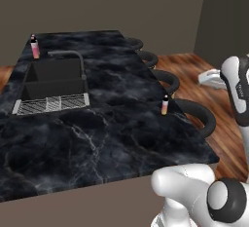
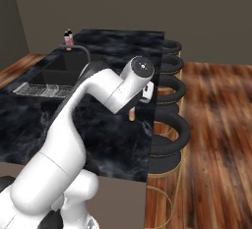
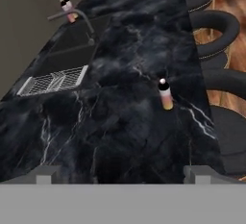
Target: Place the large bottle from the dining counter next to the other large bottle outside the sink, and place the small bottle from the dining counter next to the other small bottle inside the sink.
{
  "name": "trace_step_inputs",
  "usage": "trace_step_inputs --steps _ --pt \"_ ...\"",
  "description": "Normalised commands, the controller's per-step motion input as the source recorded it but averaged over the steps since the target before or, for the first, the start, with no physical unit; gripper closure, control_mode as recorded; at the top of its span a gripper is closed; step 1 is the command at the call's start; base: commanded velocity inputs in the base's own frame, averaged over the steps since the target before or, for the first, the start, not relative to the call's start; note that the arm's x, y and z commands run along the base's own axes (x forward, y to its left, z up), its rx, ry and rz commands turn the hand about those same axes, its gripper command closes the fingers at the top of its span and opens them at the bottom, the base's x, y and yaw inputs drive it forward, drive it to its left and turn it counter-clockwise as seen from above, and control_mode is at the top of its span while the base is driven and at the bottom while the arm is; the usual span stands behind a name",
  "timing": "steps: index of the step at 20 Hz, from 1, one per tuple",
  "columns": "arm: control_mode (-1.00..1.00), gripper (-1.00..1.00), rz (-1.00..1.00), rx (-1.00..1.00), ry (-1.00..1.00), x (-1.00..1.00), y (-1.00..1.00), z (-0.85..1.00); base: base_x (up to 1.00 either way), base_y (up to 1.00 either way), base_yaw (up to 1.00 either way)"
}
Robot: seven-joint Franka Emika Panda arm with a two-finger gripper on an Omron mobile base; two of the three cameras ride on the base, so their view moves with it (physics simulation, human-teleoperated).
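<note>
The two light grey fingers (image 3: 44, 175) stand spread wide, grasping nothing, low over the near end of the glossy black grey-veined marble table (image 1: 112, 138). Beyond them one pink-orange black-capped bottle (image 3: 165, 94) stands upright near the stool-side edge. Farther off lies the dark two-basin sink (image 1: 53, 82), one ribbed grey drain rack (image 1: 51, 105) at its near end. Two pink black-capped bottles stand together on the table just behind the sink. Four round black stools (image 2: 167, 129) line the edge.

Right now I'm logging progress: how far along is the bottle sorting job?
The large bottle already stands next to the other large one outside the sink. One pink bottle with a black cap stands on the glossy black marble counter near the round black stools, apart from the dark two-basin sink. The gripper is open, holding nothing, facing that bottle. Left: grasp it and carry it into the sink, next to the other small bottle.
</note>
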Motion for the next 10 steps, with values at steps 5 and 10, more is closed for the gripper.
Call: trace_step_inputs --steps 5,10 --pt "-1.00 -1.00 0.00 -0.10 0.16 0.01 0.10 0.00 0.00 0.00 0.00" --pt "-1.00 -1.00 0.00 -0.21 0.01 0.00 0.11 0.00 0.00 0.00 0.00"
